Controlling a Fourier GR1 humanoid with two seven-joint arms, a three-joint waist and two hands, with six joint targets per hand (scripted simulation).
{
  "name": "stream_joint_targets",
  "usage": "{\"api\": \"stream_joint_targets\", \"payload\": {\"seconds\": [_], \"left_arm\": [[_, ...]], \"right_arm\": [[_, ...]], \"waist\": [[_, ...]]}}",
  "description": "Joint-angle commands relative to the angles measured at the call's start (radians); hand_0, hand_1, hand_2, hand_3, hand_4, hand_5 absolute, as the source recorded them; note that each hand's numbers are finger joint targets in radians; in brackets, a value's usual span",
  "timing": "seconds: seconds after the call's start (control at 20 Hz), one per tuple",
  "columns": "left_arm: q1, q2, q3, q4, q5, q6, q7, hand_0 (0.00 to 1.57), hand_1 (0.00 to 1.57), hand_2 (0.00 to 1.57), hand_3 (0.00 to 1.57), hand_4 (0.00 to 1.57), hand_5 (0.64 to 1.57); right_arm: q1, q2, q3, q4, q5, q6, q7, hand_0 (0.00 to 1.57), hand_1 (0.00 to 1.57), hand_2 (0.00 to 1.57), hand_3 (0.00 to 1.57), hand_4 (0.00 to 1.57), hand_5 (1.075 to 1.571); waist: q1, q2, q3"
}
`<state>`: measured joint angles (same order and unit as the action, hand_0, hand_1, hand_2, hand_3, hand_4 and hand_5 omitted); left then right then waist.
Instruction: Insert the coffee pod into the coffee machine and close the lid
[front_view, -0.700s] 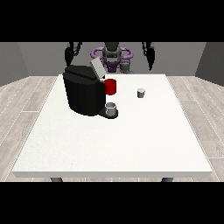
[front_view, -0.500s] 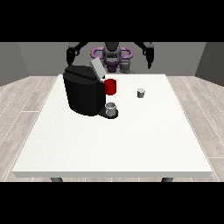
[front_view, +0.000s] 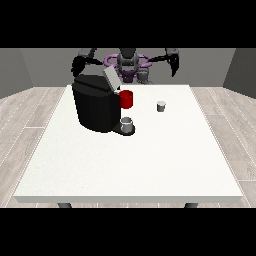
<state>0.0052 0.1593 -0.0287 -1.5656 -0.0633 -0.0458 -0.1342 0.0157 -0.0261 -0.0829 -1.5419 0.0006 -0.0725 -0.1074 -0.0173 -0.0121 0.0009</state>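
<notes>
Big white bench (front_view: 150, 165), black coffee machine (front_view: 96, 106) at its back left, lid (front_view: 111, 78) tilted up and open. The small grey coffee pod (front_view: 161, 106) sits alone to the machine's right. Both hands (front_view: 78, 65) (front_view: 173, 64) hang raised behind; I cannot tell how their fingers lie.

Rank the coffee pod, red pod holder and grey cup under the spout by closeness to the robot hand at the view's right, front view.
From the robot hand at the view's right:
1. Coffee pod, on the table nearest that side.
2. Red pod holder, on the coffee machine.
3. Grey cup, under the spout, nearer the camera.
</notes>
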Motion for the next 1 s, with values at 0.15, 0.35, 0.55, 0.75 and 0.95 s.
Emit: {"api": "stream_joint_targets", "payload": {"seconds": [0.15, 0.35, 0.55, 0.75, 0.95], "left_arm": [[-0.146, 0.102, 0.086, 0.118, 0.009, -0.073, 0.129, 0.00, 0.00, 0.00, 0.00, 0.00, 1.571], [-0.246, 0.094, 0.084, 0.213, -0.029, -0.059, 0.144, 0.00, 0.00, 0.00, 0.00, 0.00, 1.571], [-0.272, 0.113, 0.099, 0.320, -0.045, -0.079, 0.126, 0.00, 0.00, 0.00, 0.00, 0.00, 1.571], [-0.344, 0.158, 0.150, 0.472, -0.070, -0.066, 0.078, 0.00, 0.00, 0.00, 0.00, 0.00, 1.571], [-0.379, 0.146, 0.146, 0.564, -0.111, -0.040, 0.047, 0.00, 0.00, 0.00, 0.00, 0.00, 1.571]], "right_arm": [[-0.020, 0.021, 0.045, -0.047, 0.011, -0.019, 0.021, 0.00, 0.00, 0.00, 0.00, 0.18, 1.571], [-0.064, 0.026, 0.064, -0.007, 0.000, -0.058, 0.012, 0.00, 0.00, 0.00, 0.00, 0.19, 1.571], [-0.084, -0.005, 0.047, 0.010, -0.016, -0.024, -0.011, 0.00, 0.00, 0.00, 0.00, 0.23, 1.571], [-0.119, 0.012, 0.072, -0.037, -0.016, -0.041, 0.066, 0.00, 0.00, 0.00, 0.00, 0.26, 1.571], [-0.140, -0.036, 0.031, -0.016, -0.044, -0.007, 0.082, 0.00, 0.00, 0.00, 0.00, 0.35, 1.571]], "waist": [[-0.056, 0.021, -0.0009], [-0.067, 0.074, -0.0009], [-0.073, 0.111, -0.0009], [-0.107, 0.148, -0.0012], [-0.118, 0.156, -0.0012]]}}
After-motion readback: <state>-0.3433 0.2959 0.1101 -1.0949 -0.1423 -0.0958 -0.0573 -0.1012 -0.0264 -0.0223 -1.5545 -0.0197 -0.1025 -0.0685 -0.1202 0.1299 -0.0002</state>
